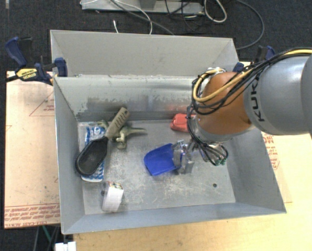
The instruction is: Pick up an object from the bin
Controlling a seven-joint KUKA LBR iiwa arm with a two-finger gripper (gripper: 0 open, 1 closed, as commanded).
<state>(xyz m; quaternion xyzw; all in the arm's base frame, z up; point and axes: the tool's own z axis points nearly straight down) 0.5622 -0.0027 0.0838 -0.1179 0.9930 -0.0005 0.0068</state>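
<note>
The blue plastic scoop (159, 161) lies on the bin (208, 192) floor just view-left of the claw (185, 160), whose opening I cannot tell; it should probably centre over the scoop's edge before closing, avoiding the red lump (178, 122) behind the claw.

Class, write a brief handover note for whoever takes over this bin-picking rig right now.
Gripper: low in the bin, at the right edge of the blue plastic piece mid-floor; hold unconfirmed.
Elsewhere: red piece by the back wall, olive toy and black oval thing at left, white roll in front.
Done: nothing lifted yet.
Left: grasp one thing and lift it out.
</note>
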